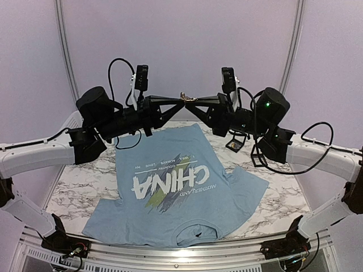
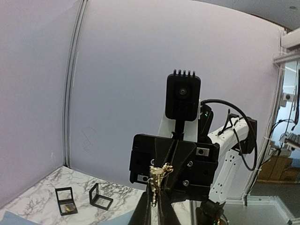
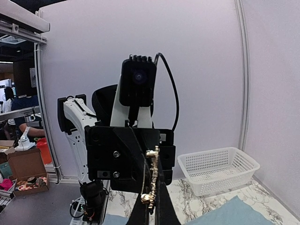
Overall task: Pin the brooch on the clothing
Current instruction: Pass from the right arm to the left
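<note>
The brooch (image 1: 185,97) is a small gold ornate piece held in mid-air between both grippers, high above the clothing (image 1: 170,187), a light blue T-shirt with white "CHINA" lettering spread flat on the marble table. My left gripper (image 1: 178,100) and right gripper (image 1: 193,100) meet tip to tip. In the left wrist view the brooch (image 2: 159,176) sits at the tips of the left gripper (image 2: 156,190), which is shut on it. The right wrist view shows the brooch (image 3: 150,176) running edge-on along the right gripper (image 3: 151,206), also shut on it.
Two small square black cases (image 2: 65,200) (image 2: 100,196) stand on the marble to the right of the shirt, seen under the right arm (image 1: 237,141) from above. A white mesh basket (image 3: 218,168) stands at the table's far left. White walls enclose the table.
</note>
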`<state>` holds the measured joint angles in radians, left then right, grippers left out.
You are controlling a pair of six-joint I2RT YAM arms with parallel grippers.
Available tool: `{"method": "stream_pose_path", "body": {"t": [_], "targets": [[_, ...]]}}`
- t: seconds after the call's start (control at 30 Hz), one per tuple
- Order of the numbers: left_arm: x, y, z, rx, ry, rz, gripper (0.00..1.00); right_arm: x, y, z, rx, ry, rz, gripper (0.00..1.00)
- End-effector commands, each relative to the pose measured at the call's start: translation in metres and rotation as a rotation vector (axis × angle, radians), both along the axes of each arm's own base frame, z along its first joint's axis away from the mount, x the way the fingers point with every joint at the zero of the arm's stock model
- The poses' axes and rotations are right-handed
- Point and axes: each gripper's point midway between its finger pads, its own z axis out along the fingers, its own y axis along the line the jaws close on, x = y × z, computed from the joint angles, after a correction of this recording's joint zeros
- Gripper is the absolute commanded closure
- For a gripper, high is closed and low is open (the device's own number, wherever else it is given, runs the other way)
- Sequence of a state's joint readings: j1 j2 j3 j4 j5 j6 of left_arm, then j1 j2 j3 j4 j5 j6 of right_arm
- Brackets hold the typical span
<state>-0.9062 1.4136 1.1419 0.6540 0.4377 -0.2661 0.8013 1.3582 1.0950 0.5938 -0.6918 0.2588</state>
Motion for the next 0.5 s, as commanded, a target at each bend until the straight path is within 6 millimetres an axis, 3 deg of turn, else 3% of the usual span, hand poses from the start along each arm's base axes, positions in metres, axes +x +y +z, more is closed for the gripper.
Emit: {"method": "stream_pose_path", "body": {"t": [0.0, 0.33, 0.47], "targets": [[-0.006, 0.002, 0.023, -0.059, -0.053, -0.009, 1.00, -0.004, 0.002, 0.003, 0.000, -0.009, 0.010, 1.00], [-0.002, 0.012, 0.021, -0.063, -0.075, 0.057, 1.00, -0.004, 0.003, -0.004, -0.032, -0.019, 0.002, 0.97], [0.017, 0.034, 0.003, 0.020, -0.106, 0.260, 1.00, 0.004, -0.003, -0.021, -0.132, -0.034, -0.060, 0.59]]}}
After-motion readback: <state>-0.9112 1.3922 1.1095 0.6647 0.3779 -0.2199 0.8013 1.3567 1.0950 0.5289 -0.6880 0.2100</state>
